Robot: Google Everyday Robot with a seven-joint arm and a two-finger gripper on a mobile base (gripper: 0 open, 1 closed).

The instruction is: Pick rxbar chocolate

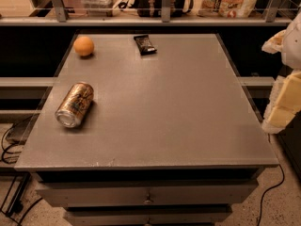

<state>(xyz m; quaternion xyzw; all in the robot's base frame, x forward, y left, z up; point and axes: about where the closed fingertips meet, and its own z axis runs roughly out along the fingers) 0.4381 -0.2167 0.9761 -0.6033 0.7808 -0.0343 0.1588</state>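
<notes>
The rxbar chocolate point(145, 44) is a small flat black glossy bar lying near the far edge of the grey table point(160, 107), slightly left of its middle. My gripper point(283, 105) shows as pale cream-coloured parts at the right edge of the view, beside the table's right side. It is well to the right of the bar and nearer to me, and it touches nothing on the table.
A gold drink can point(75, 105) lies on its side at the table's left. A round orange fruit point(84, 46) sits at the far left corner. Behind the table runs a shelf point(141, 20) with bags and boxes. Drawers point(148, 194) are below the table's front edge, and cables lie on the floor.
</notes>
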